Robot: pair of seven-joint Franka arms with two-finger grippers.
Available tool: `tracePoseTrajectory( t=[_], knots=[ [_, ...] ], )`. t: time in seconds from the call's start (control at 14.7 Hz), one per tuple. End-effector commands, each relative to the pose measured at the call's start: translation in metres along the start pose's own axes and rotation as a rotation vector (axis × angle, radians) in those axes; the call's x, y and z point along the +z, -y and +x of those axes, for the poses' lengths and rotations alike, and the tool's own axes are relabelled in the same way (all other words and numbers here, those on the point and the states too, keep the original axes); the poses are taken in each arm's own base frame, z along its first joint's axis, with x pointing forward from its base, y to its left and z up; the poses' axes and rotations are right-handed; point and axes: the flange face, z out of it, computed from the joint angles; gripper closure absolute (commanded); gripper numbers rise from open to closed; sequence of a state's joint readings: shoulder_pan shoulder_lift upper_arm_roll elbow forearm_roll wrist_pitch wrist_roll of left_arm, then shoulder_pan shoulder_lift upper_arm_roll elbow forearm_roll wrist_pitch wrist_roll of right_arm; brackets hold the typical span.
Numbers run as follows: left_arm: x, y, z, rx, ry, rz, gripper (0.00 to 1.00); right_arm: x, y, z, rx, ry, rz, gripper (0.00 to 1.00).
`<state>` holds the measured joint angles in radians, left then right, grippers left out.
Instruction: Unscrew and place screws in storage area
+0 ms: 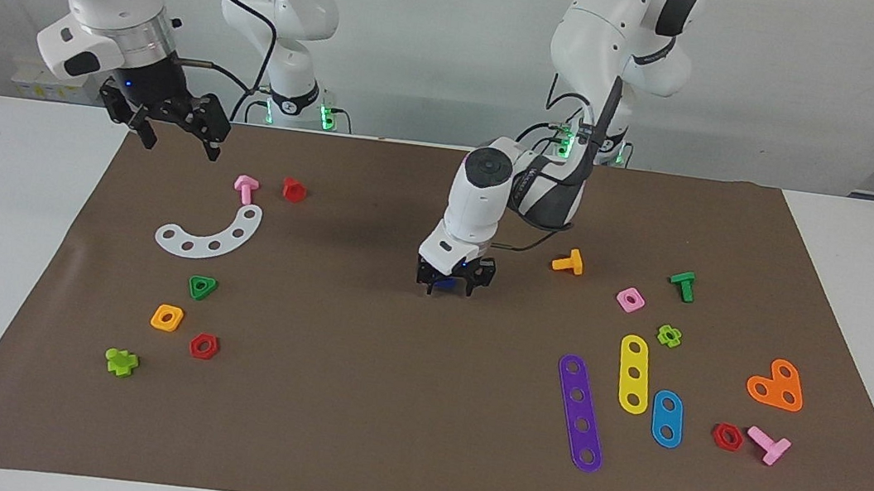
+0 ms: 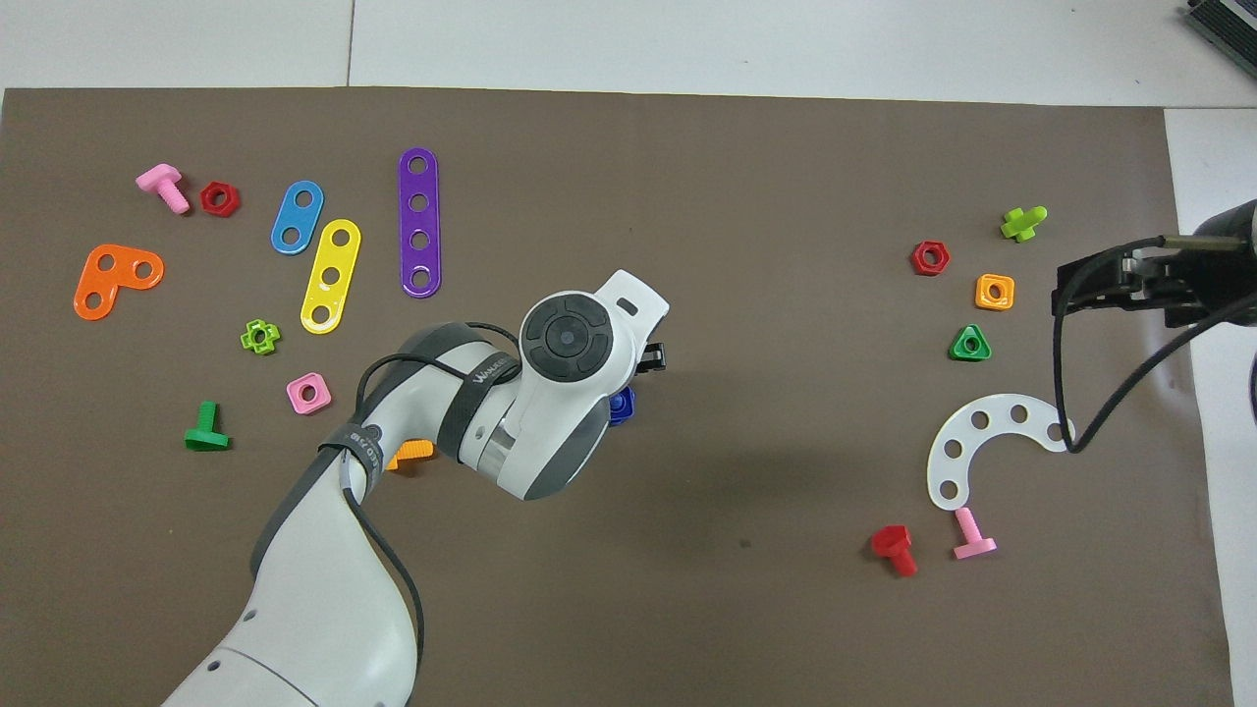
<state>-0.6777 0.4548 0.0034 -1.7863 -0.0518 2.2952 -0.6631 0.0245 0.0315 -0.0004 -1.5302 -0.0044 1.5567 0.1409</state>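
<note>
Straddling the blue screw, the left gripper has its fingers apart (right gripper wide).

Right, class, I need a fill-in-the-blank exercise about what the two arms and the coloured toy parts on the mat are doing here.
1. The left gripper is down over the ____ bolt at the middle of the brown mat.
2. The right gripper hangs above the mat's ____ arm's end.
3. The green triangular nut lies beside an orange ____ nut.
4. The purple strip has ____ holes.

Missing words: blue; right; square; four
</note>
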Motion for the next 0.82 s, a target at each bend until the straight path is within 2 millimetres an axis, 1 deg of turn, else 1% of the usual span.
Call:
tracePoseTrajectory(
  t=[0.0, 0.14, 0.27, 0.34, 0.61, 0.75],
  knots=[
    [-0.009, -0.003, -0.005, 0.035, 0.02, 0.038, 0.25, -0.001, -0.002, -0.005, -0.027, 0.006, 0.025, 0.0],
    [-0.012, -0.012, -0.009, 0.037, 0.026, 0.024, 0.29, -0.001, -0.002, -0.005, -0.027, 0.007, 0.025, 0.0],
    [-0.011, -0.012, -0.01, 0.021, 0.042, 0.013, 0.32, -0.001, -0.002, -0.005, -0.027, 0.007, 0.025, 0.0],
    [-0.012, -0.015, -0.013, 0.023, 0.046, 0.01, 0.34, -0.001, -0.002, -0.005, -0.027, 0.007, 0.025, 0.0],
    [-0.008, -0.015, -0.021, 0.031, 0.071, 0.027, 0.35, -0.001, -0.002, -0.005, -0.027, 0.006, 0.025, 0.0],
    [-0.008, -0.015, -0.023, 0.033, 0.077, 0.028, 0.38, -0.001, -0.001, -0.005, -0.028, 0.006, 0.025, 0.0]
  ],
)
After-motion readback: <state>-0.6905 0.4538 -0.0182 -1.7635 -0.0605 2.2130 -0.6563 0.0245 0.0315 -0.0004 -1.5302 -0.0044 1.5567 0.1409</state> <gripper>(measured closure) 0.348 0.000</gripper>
